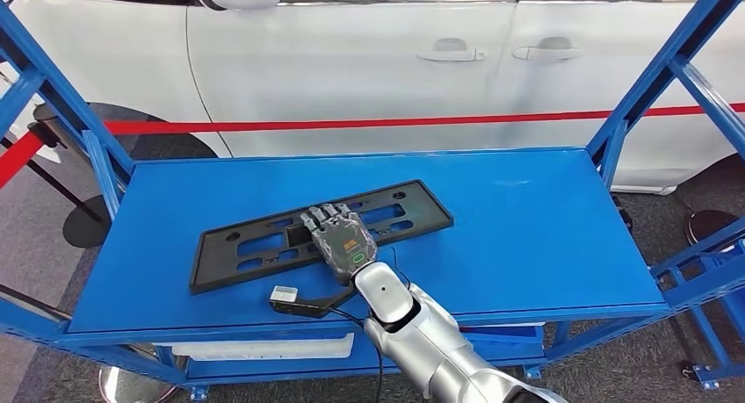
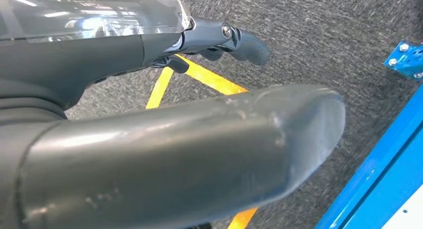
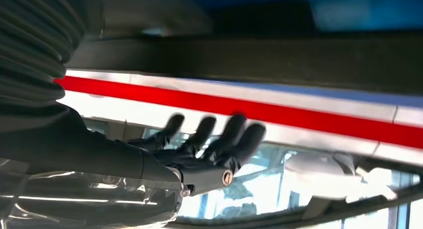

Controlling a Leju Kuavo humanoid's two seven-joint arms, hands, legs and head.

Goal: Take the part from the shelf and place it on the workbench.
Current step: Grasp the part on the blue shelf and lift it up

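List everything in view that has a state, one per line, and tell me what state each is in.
black part: lying flat on the blue shelf, not lifted.
right hand: over the part's middle, fingers extended; grip cannot be told.
left hand: hanging over the floor, holding nothing.
car doors: closed.

Blue metal shelf [image 1: 545, 236] — flat top deck, angled blue uprights at both ends. Lying flat on the deck, left of centre: long black part [image 1: 255, 245] with slotted cut-outs, set at a slight diagonal. Right hand [image 1: 341, 236] hovers over its middle. Shelf stands on grey carpet floor [image 2: 324, 49] — yellow line [image 2: 209, 78] across it.
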